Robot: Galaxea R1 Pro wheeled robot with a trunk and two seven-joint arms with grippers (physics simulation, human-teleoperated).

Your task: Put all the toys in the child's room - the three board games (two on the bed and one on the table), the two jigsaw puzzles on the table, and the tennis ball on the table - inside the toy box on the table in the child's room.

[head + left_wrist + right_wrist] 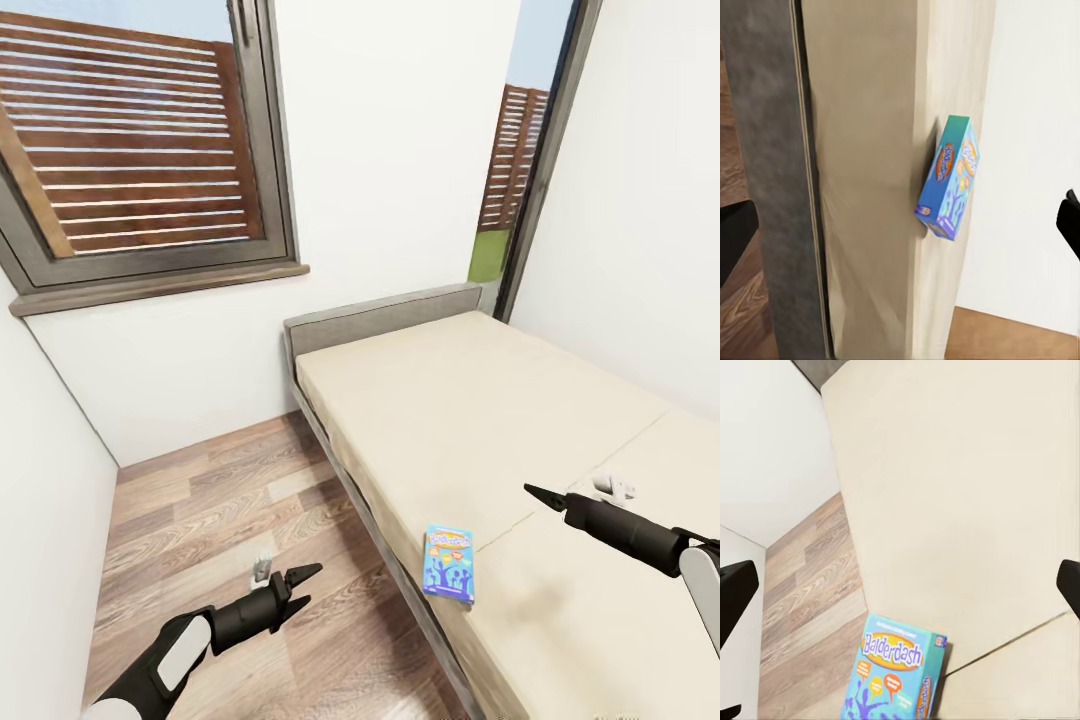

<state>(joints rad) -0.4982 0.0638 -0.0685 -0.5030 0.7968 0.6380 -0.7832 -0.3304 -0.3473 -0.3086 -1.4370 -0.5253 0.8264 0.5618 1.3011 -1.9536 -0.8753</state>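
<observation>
Head view, blue board game [449, 565] on bed [470, 420] edge, between both parted jaws

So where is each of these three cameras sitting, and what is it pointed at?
Head view: from the robot's head, looking down over the bed, the blue board game near its edge and the wood floor; the left gripper and right gripper both show.
Left wrist view: on the left arm, looking at the bed's side and the game; dark fingertips at the picture's edges.
Right wrist view: on the right arm, looking down on the mattress and the game; dark fingertips likewise.
All three share the blue game.
</observation>
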